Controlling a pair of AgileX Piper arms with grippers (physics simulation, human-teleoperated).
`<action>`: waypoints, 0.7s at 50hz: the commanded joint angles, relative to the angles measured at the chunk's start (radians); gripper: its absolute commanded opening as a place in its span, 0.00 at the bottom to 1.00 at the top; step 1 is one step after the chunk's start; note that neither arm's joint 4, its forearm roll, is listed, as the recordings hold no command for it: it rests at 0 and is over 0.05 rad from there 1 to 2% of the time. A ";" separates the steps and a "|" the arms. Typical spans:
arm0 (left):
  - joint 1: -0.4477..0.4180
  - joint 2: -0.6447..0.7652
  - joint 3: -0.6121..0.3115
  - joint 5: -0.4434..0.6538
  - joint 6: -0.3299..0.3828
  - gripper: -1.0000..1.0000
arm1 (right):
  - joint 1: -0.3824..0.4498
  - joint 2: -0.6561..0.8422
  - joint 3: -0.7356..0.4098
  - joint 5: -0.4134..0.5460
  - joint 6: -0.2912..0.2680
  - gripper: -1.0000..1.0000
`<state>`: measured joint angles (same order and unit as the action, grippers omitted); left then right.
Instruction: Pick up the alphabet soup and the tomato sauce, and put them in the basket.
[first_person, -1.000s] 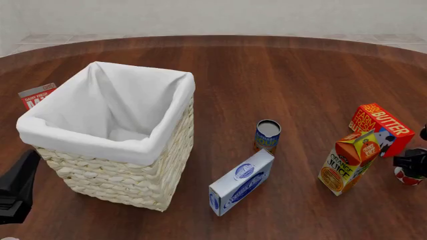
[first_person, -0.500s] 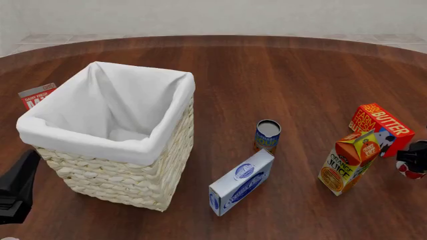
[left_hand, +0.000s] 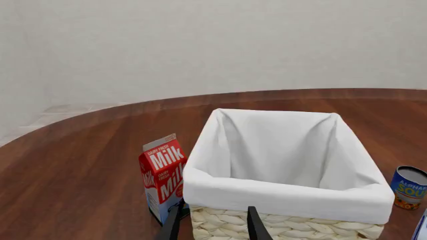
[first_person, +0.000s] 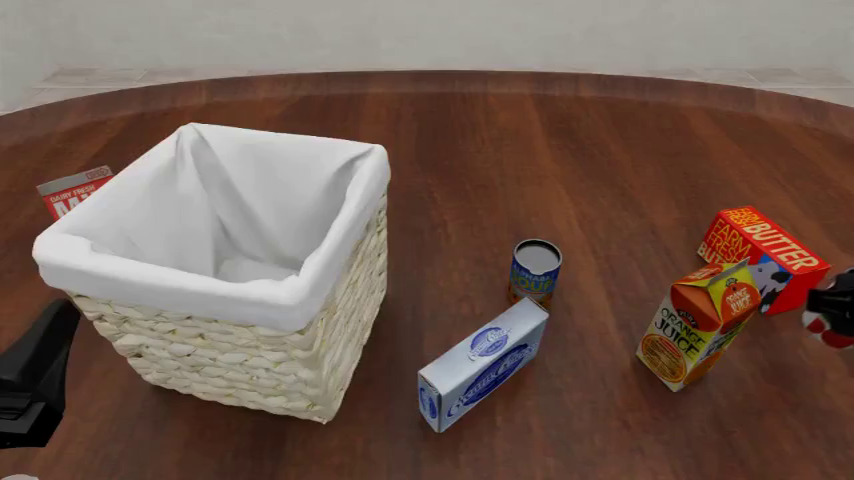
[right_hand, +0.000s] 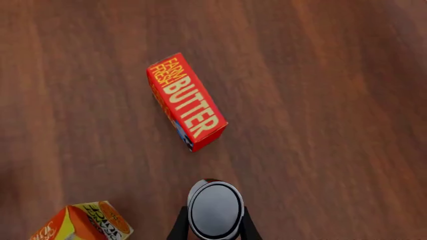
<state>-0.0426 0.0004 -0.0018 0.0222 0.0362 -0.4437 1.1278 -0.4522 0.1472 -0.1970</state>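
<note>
The tomato sauce (right_hand: 215, 210) is clamped between the right gripper (right_hand: 214, 226) fingers at the table's (first_person: 587, 140) right edge; alphabet soup (first_person: 535, 271) stands mid-table, right of the basket (first_person: 254, 350). Left gripper (left_hand: 215, 224) hangs parted — holding nothing. Dark wood planks, pale wall (left_hand: 200, 45) behind.

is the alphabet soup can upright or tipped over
Upright: the alphabet soup stands on the table with its round silver top facing up, beside the blue-and-white box.

Tomato sauce (right_hand: 215, 209) between black jaws, butter box (right_hand: 186, 101) beyond.
</note>
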 joint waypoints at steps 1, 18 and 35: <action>-0.003 0.000 -0.001 -0.001 0.002 1.00 | 0.001 -0.078 -0.016 0.068 0.024 0.00; -0.004 0.000 -0.001 -0.005 0.002 1.00 | 0.017 -0.185 -0.070 0.191 0.043 0.00; -0.003 0.000 -0.001 -0.008 -0.001 1.00 | 0.052 -0.254 -0.175 0.304 0.046 0.00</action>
<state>-0.0455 0.0003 -0.0033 0.0154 0.0367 -0.4114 0.9128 -0.5713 0.3919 -0.1705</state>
